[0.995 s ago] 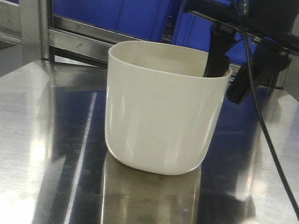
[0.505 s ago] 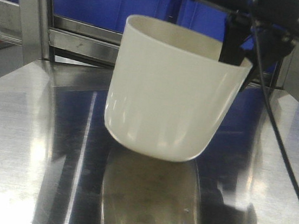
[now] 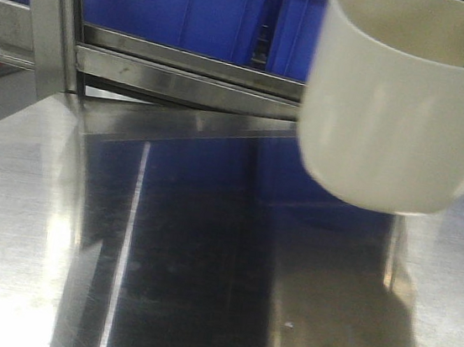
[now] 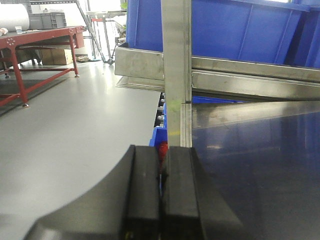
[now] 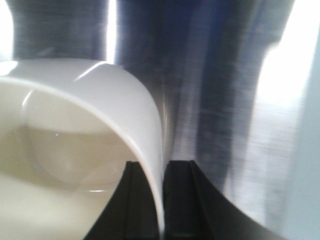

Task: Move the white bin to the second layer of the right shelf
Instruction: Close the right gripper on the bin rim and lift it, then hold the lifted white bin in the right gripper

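Holding white bin [image 3: 391, 117] clear of surface [image 3: 56, 228], tilted, my right gripper [image 5: 162, 170] pinching its wall at rim. My left gripper [image 4: 161, 165] pressed together, empty. Pickup done; carry to right shelf second layer and placing remain, I judge.

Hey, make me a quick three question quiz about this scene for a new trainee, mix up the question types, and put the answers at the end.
1. True or false: the glossy off-white plastic bin is resting on the mirror-like steel tabletop.
2. Multiple choice: what is the black right gripper closed on? A) the bin's wall at the rim, one of its fingers inside and one outside; B) the tabletop's edge; C) nothing.
3. Fill in: the fingers of the black left gripper are ___ (open or shut).

Key: 1 false, the bin hangs above the tabletop. 2 A. 3 shut, with nothing between them.
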Available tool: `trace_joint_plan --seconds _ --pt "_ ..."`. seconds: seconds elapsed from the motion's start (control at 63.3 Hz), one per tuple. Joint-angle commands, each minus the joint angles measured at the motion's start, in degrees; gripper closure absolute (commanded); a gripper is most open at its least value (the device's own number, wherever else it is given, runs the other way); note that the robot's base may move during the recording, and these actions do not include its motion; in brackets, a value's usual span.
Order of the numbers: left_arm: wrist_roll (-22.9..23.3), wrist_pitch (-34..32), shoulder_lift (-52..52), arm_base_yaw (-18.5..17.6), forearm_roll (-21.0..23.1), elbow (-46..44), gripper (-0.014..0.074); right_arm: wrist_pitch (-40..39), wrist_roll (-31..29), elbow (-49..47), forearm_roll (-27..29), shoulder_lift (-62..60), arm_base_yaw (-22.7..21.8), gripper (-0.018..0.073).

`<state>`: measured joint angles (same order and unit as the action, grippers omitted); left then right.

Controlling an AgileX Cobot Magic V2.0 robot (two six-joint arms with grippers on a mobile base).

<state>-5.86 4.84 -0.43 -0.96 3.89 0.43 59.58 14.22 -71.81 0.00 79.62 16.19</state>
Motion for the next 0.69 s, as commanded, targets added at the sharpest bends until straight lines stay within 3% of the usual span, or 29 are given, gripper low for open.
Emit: trace_joint_plan --seconds 0.0,0.284,0.679 --pt "0.15 -4.84 -0.75 -0.23 0.35 2.11 0.0512 -4.74 -2.77 2.42 -0.39 -6.30 -2.44 0.0530" --pt "0.15 -4.84 -0.75 -0.23 0.35 2.11 0.0512 -12.07 -2.77 15.76 -0.39 -19.18 -9.20 0.0532" --pt "0.15 -4.84 -0.75 -0.23 0.35 2.11 0.0512 -6.70 -3.29 21.63 -4.15 -29.18 -11.07 0.0505"
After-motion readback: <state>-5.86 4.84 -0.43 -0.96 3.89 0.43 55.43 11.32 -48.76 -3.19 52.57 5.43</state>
